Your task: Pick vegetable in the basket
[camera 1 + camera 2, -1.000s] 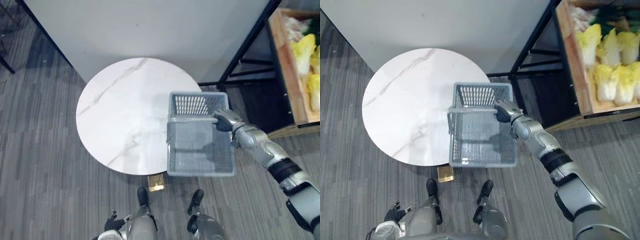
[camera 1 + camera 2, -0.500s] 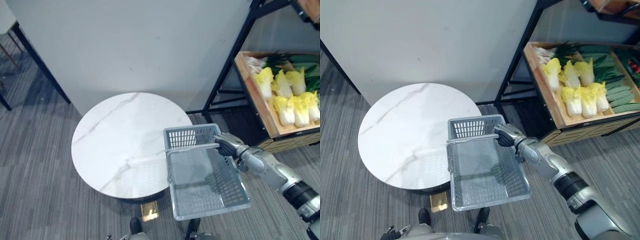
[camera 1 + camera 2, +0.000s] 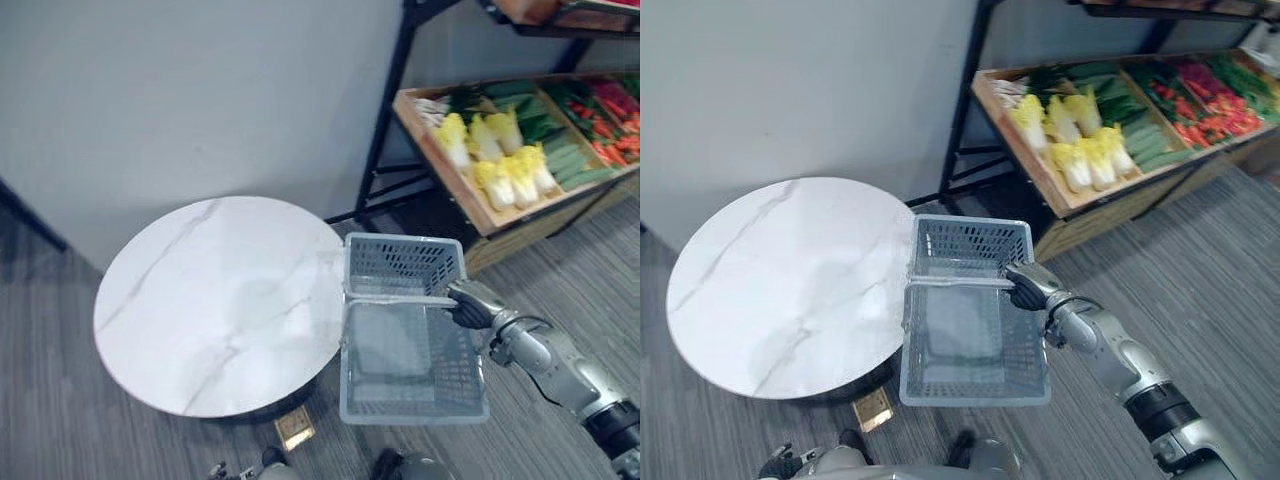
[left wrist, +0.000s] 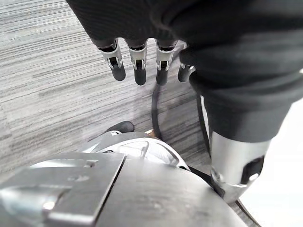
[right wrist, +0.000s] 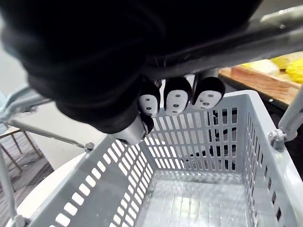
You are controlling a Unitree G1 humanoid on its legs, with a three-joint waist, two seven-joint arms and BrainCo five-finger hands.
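My right hand (image 3: 470,303) (image 3: 1025,287) is shut on the handle of a grey plastic basket (image 3: 415,415) (image 3: 975,395), which hangs just off the right edge of the round table. In the right wrist view the fingers (image 5: 177,97) curl round the handle above the basket's slotted walls (image 5: 208,137), and nothing lies in the basket. Yellow-white cabbages (image 3: 500,160) (image 3: 1080,140) lie in a wooden crate (image 3: 530,222) beyond the basket to the right, with green cucumbers (image 3: 560,155) and red vegetables (image 3: 615,110). My left hand (image 4: 137,66) hangs open over the floor.
A round white marble table (image 3: 200,300) (image 3: 770,280) stands left of the basket. A black shelf post (image 3: 385,110) rises between the table and the crate, in front of a grey wall. Grey carpet runs along the front of the crate.
The whole picture has swung toward the shelf, so more of the crate shows. The basket stays in my right hand and now hangs more level beside the table's edge.
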